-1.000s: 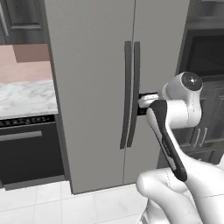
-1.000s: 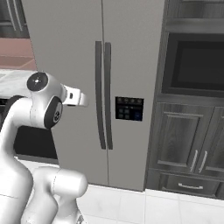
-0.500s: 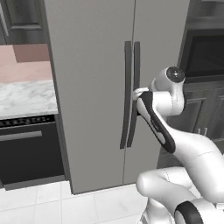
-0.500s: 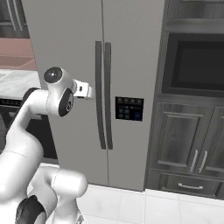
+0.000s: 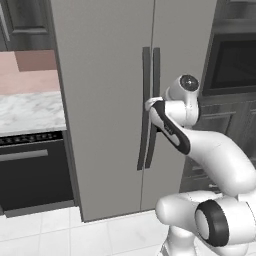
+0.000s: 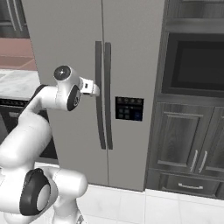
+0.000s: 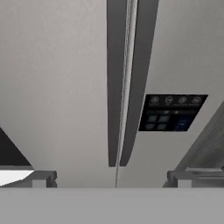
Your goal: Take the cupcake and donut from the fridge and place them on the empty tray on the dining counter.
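Observation:
The grey fridge (image 5: 105,100) stands with both doors closed, so the cupcake and donut are hidden inside it. Its two long dark handles (image 5: 148,105) run side by side down the middle seam. My gripper (image 5: 150,104) is at mid-handle height, close in front of them, also seen from the other side as the gripper (image 6: 94,89) just left of the handles (image 6: 103,100). In the hand view the gripper (image 7: 111,179) is open, its fingertips (image 7: 43,179) set wide apart with nothing between, and the handles (image 7: 127,83) lie straight ahead. The tray and dining counter are out of view.
A marble counter (image 5: 27,112) over a black oven (image 5: 30,172) adjoins the fridge on the left. Dark wood cabinets (image 6: 188,144) with a built-in oven (image 6: 197,65) flank it on the right. A dark control panel (image 6: 129,108) sits on the right door.
The arm has swung in from the right toward the fridge, bringing the open gripper up to the door handles. The fridge and base views have not shifted.

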You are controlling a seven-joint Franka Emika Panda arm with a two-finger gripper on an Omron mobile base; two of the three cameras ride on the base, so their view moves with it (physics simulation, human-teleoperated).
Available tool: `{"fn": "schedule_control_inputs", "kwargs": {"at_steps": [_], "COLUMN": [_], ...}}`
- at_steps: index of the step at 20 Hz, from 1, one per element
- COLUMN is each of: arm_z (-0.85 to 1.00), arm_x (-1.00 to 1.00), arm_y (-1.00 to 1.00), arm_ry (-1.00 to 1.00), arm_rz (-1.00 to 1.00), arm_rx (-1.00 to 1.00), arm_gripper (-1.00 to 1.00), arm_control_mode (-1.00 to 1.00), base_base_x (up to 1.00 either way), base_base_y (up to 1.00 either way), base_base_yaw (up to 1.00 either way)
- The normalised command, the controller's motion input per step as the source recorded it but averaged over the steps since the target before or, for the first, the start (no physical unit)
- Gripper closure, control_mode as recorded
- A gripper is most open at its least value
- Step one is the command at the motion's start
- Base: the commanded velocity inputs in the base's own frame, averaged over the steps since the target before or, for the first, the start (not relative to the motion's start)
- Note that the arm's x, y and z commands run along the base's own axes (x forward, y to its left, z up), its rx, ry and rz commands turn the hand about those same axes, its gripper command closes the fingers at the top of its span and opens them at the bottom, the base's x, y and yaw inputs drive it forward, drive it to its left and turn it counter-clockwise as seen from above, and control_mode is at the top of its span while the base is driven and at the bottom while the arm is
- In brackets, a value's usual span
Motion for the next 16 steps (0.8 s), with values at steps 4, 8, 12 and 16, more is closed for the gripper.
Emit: {"fn": "schedule_control_inputs", "kwargs": {"at_steps": [4,8,12,16], "arm_z": [-0.11,-0.06,-0.13,-0.25], "arm_x": [0.45,0.41,0.45,0.56], "arm_y": [0.02,0.07,0.09,0.05], "arm_ry": [0.00,0.00,0.00,0.00], "arm_rz": [0.00,0.00,0.00,0.00], "arm_rx": [0.00,0.00,0.00,0.00], "arm_gripper": [-1.00,-1.00,-1.00,-1.00], "arm_control_mode": [-1.00,-1.00,-1.00,-1.00], "base_base_x": [0.00,0.00,0.00,0.00], "base_base_y": [0.00,0.00,0.00,0.00], "base_base_yaw": [0.00,0.00,0.00,0.00]}}
